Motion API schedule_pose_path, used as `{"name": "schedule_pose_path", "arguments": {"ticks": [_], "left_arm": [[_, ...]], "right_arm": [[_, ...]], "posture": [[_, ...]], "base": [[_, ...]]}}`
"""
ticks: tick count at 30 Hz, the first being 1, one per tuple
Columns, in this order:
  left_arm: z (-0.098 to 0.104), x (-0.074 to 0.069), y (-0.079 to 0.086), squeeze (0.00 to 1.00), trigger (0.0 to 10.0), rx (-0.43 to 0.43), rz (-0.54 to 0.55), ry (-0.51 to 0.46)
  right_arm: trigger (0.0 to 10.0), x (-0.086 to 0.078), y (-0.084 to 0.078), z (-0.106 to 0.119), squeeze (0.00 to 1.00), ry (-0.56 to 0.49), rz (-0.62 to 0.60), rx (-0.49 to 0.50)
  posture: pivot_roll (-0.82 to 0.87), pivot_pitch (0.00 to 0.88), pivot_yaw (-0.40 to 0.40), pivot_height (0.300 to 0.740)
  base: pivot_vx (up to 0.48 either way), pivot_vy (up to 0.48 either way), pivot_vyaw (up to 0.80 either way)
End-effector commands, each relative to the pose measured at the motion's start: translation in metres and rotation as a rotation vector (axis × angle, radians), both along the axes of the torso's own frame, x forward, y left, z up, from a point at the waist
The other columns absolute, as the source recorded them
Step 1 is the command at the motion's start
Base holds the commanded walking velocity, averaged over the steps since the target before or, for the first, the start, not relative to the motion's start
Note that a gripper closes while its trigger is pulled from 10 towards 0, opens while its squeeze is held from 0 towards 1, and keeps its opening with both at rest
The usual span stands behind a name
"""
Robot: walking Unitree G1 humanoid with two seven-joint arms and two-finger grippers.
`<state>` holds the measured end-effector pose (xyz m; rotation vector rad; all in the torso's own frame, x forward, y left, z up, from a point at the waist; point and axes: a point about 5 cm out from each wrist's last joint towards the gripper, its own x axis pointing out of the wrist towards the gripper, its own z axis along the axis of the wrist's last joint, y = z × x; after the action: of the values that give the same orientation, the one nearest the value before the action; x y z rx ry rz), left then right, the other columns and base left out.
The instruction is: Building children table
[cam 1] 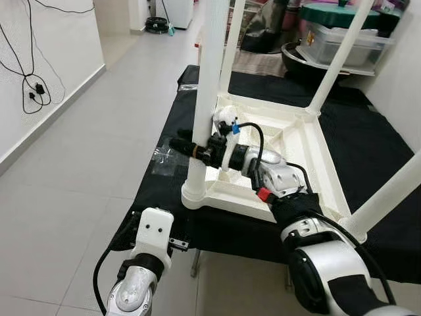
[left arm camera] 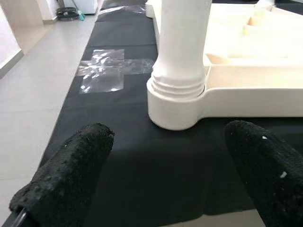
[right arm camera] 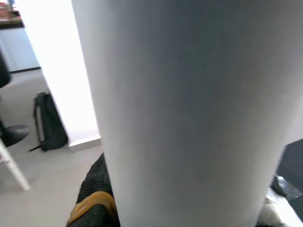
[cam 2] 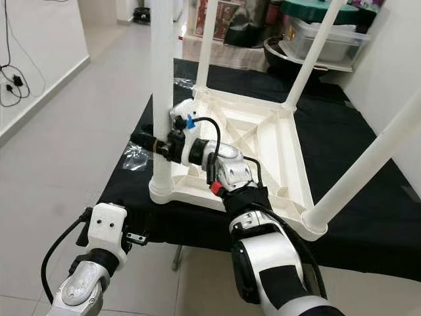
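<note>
Nearby, clear tape marks the black cloth.

— What colours do we see on the table?
— Cream all over, legs included, plain with no pattern.
— And the surface?
— We see black cloth, with a clear glossy plastic patch.
— The arms?
— Silver, with white wrist housings; the right one has a red tab and a blue clip. The left gripper's fingers are black and textured. The floor is pale grey tile.
</note>
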<state>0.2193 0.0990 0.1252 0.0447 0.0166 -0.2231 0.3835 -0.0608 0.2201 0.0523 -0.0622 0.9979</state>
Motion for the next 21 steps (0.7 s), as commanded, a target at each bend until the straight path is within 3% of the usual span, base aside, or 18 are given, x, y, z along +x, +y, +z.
{"name": "schedule_pose_path", "arguments": {"ticks": [1, 3, 4, 7, 8, 10, 11, 13, 15, 17, 18, 20, 21], "left_arm": [[-0.001, -0.002, -0.003, 0.0, 10.0, -0.002, -0.008, 0.011], [-0.002, -0.002, -0.003, 0.0, 10.0, -0.003, -0.011, 0.015], [-0.002, -0.002, -0.003, 0.0, 10.0, -0.003, -0.011, 0.015], [-0.002, -0.002, -0.003, 0.0, 10.0, -0.002, -0.015, 0.017], [-0.002, -0.002, -0.003, 0.0, 10.0, -0.002, -0.015, 0.017], [-0.003, -0.002, -0.003, 0.0, 10.0, -0.001, -0.018, 0.017], [-0.002, -0.002, -0.003, 0.0, 10.0, 0.001, -0.019, 0.016], [-0.002, -0.002, -0.003, 0.0, 10.0, 0.003, -0.02, 0.015], [-0.002, -0.002, -0.003, 0.0, 10.0, 0.004, -0.019, 0.016], [-0.002, -0.002, -0.003, 0.0, 10.0, 0.004, -0.018, 0.016], [-0.003, -0.002, -0.003, 0.0, 10.0, 0.004, -0.018, 0.017], [-0.003, -0.002, -0.003, 0.0, 10.0, 0.003, -0.019, 0.017], [-0.003, -0.002, -0.003, 0.0, 10.0, 0.003, -0.018, 0.019]], "right_arm": [[0.0, 0.008, -0.013, 0.003, 0.0, -0.019, -0.176, 0.042], [0.0, 0.013, -0.024, -0.001, 0.0, -0.001, -0.462, 0.068], [0.0, 0.013, -0.024, -0.001, 0.0, -0.001, -0.462, 0.068], [0.0, 0.004, -0.052, -0.024, 0.0, 0.08, -1.006, 0.029], [0.0, 0.004, -0.052, -0.024, 0.0, 0.08, -1.006, 0.029], [0.0, -0.008, -0.062, -0.034, 0.0, 0.13, -1.199, 0.03], [0.0, -0.015, -0.059, -0.038, 0.0, 0.163, -1.254, 0.052], [0.0, -0.021, -0.056, -0.04, 0.0, 0.188, -1.288, 0.066], [0.0, -0.029, -0.038, -0.045, 0.0, 0.234, -1.273, 0.079], [0.0, -0.03, -0.031, -0.046, 0.0, 0.244, -1.256, 0.086], [4.9, -0.03, -0.024, -0.046, 0.0, 0.252, -1.223, 0.114], [4.9, -0.029, -0.02, -0.045, 0.0, 0.255, -1.203, 0.132], [10.0, -0.028, -0.015, -0.038, 0.0, 0.214, -1.153, 0.174]], "posture": [[0.12, 0.059, -0.149, 0.74], [0.12, 0.057, -0.146, 0.74], [0.12, 0.057, -0.146, 0.74], [0.11, 0.056, -0.143, 0.74], [0.11, 0.056, -0.143, 0.74], [0.11, 0.053, -0.141, 0.74], [0.11, 0.053, -0.14, 0.74], [0.11, 0.053, -0.14, 0.74], [0.12, 0.05, -0.14, 0.74], [0.12, 0.05, -0.14, 0.74], [0.12, 0.048, -0.14, 0.74], [0.12, 0.048, -0.14, 0.74], [0.11, 0.048, -0.141, 0.74]], "base": [[0.0, 0.0, 0.0], [0.0, 0.0, 0.0], [0.0, 0.0, 0.0], [0.0, 0.0, 0.0], [0.0, 0.0, 0.0], [0.0, 0.0, 0.0], [0.0, 0.0, 0.0], [0.0, 0.0, 0.0], [0.0, 0.0, 0.0], [0.0, 0.0, 0.0], [0.0, 0.0, 0.0], [0.0, 0.0, 0.0], [0.0, 0.0, 0.0]]}}
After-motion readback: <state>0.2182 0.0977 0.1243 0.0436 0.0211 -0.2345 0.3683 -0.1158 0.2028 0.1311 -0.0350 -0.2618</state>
